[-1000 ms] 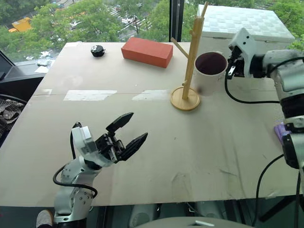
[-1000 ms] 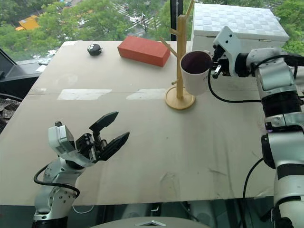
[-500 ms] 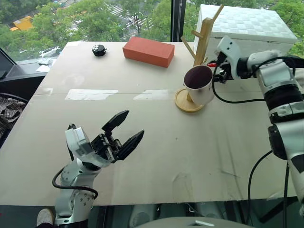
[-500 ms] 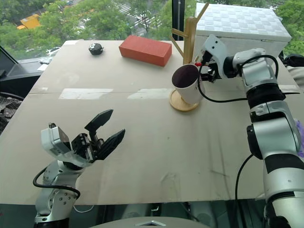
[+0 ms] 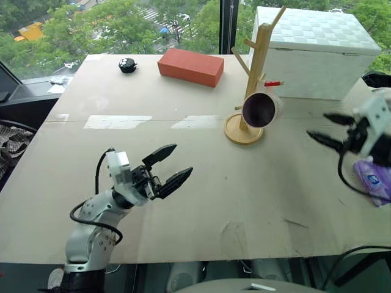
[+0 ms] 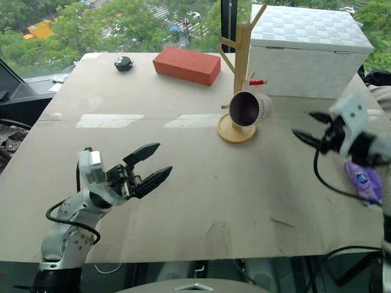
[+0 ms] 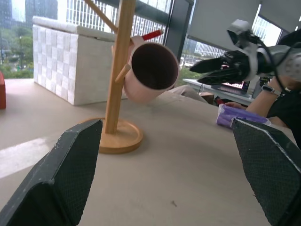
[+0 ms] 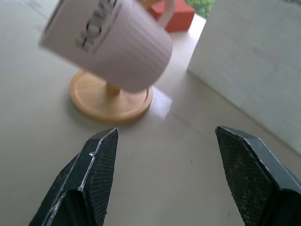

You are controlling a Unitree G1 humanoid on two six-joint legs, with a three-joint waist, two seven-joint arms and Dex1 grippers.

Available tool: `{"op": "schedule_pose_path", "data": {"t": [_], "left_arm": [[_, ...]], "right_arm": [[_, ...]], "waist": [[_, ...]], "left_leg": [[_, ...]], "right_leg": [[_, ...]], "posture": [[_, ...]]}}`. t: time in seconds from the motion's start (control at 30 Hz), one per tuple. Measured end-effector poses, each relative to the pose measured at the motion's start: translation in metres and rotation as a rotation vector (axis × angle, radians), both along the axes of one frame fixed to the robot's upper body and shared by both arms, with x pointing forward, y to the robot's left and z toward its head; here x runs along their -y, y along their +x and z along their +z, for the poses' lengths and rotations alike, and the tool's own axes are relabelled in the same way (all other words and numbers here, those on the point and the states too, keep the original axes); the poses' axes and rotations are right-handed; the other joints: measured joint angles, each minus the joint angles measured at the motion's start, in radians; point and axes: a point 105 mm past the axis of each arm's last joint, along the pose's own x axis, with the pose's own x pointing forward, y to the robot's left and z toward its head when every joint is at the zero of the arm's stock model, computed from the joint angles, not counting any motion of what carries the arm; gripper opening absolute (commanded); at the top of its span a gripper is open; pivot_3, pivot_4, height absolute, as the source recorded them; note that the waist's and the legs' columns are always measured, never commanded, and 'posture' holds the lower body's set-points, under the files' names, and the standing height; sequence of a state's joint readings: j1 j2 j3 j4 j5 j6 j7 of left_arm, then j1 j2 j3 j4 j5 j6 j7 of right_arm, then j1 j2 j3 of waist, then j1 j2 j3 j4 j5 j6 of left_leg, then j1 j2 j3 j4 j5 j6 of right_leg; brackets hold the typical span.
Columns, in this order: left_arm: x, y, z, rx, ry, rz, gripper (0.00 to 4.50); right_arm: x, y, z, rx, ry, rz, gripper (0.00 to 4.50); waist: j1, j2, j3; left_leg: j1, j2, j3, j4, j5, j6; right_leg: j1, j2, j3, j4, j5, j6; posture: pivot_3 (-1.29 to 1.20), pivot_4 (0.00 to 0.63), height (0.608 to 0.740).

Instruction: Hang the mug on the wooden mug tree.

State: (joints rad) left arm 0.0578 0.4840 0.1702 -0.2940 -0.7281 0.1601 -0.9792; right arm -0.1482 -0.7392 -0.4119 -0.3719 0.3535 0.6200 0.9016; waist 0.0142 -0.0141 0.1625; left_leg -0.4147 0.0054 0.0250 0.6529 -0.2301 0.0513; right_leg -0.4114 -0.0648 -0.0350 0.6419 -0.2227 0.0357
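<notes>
The worktop [image 5: 201,177] is a wide pale board running out to the windows. At its far right stands a white box [image 5: 317,52] with a quilted lid. Just left of the box is the wooden mug tree [image 5: 253,79], upright on its round base. The mug [image 5: 261,108] hangs from the red-tipped peg by its handle (tilted, dark inside facing the near side), clear of the worktop. A red brick-shaped block [image 5: 190,66] lies far and left of the tree, a small black object [image 5: 127,65] further left. At the near left, the left gripper [image 5: 171,166] hovers with jaws spread and empty. At the right edge, the right gripper [image 5: 325,129] is well apart from the mug, jaws wide and empty, beside a purple packet [image 5: 374,181].
</notes>
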Motion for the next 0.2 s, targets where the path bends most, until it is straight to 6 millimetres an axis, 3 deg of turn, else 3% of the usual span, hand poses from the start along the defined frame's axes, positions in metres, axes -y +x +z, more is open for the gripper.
{"op": "schedule_pose_path", "data": {"t": [0.13,0.2], "left_arm": [[-0.009,0.0,-0.013,-0.084,0.093,0.011,4.5],[-0.012,0.001,-0.018,-0.108,0.119,0.016,4.5]], "right_arm": [[0.005,-0.044,-0.044,-0.101,0.041,-0.087,3.3],[0.004,-0.049,-0.051,-0.114,0.065,-0.11,3.3]], "waist": [[-0.001,-0.001,-0.001],[-0.009,-0.001,-0.001]], "left_leg": [[0.001,0.0,0.001,0.0,0.0,0.0],[0.003,0.0,0.003,0.0,0.0,0.0]], "right_leg": [[0.0,0.0,0.002,0.0,-0.004,-0.001],[0.0,-0.002,0.003,0.0,-0.004,0.0]], "posture": [[0.0,0.15,0.74],[0.0,0.15,0.74]]}}
